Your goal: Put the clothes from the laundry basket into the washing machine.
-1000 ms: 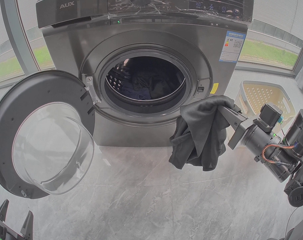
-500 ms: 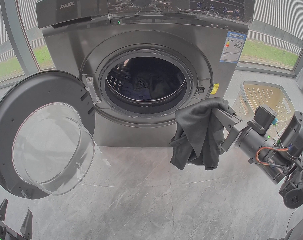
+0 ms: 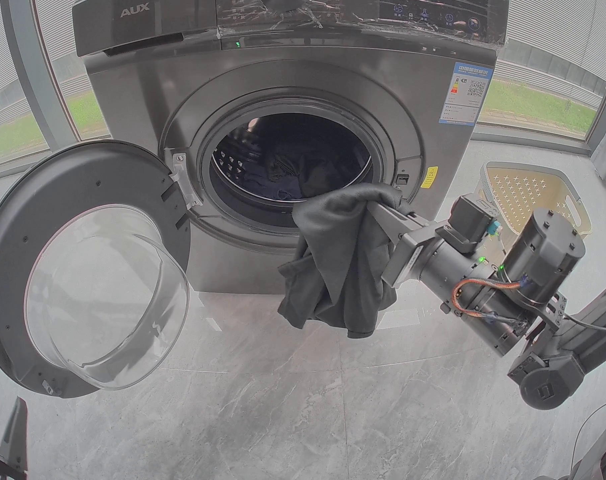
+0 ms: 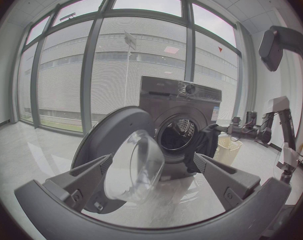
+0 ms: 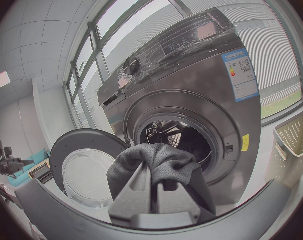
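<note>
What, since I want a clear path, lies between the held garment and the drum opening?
Nothing: in the head view the grey garment, in the right gripper, hangs just before the drum opening; the door is swung aside.

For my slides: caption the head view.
Right gripper holds a dark garment before the open washing machine, laundry basket beside it.

The washing machine (image 3: 136,95) carries a logo (image 3: 134,12), blue label (image 3: 467,93) and yellow sticker (image 3: 428,177).
</note>
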You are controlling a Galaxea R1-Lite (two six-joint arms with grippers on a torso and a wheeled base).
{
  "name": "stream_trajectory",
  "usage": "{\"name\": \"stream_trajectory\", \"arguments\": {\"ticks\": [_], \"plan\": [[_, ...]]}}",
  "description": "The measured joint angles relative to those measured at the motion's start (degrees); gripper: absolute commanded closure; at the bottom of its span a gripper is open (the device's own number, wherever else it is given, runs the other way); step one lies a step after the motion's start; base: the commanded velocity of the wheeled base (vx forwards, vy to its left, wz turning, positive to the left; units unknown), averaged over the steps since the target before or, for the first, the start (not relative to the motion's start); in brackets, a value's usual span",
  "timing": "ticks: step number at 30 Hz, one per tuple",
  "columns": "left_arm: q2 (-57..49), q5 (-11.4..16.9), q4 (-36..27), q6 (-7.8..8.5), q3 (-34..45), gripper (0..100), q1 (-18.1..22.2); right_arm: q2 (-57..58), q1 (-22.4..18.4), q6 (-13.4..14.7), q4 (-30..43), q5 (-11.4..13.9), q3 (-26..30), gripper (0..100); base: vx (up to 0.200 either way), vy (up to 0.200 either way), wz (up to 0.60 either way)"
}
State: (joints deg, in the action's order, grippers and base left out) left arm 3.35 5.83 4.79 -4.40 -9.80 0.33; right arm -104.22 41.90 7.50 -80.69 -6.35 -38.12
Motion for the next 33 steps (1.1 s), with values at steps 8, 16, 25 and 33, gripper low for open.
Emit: {"name": "stream_trajectory", "arguments": {"ticks": [8, 16, 25, 33], "plan": [[15.77, 7.44, 4.38, 2.24, -5.66, 0, -0.11, -2.32, 0.90, -0.02, 3.10, 1.00, -7.41, 100, 0.000, 0.000, 0.00], [35.62, 14.29, 15.26, 0.82, -6.86, 0, -11.90, -4.50, 1.56, 0.00, 4.66, 2.26, -12.32, 100, 0.000, 0.000, 0.00], [55.32, 9.47, 32.54, -2.71, -10.18, 0, -23.54, -6.36, 1.87, 0.07, 5.29, 2.91, -15.07, 100, 0.000, 0.000, 0.00], [68.39, 8.46, 38.38, -5.56, -11.34, 0, -29.21, -7.14, 1.97, 0.07, 5.50, 3.02, -16.18, 100, 0.000, 0.000, 0.00]]}}
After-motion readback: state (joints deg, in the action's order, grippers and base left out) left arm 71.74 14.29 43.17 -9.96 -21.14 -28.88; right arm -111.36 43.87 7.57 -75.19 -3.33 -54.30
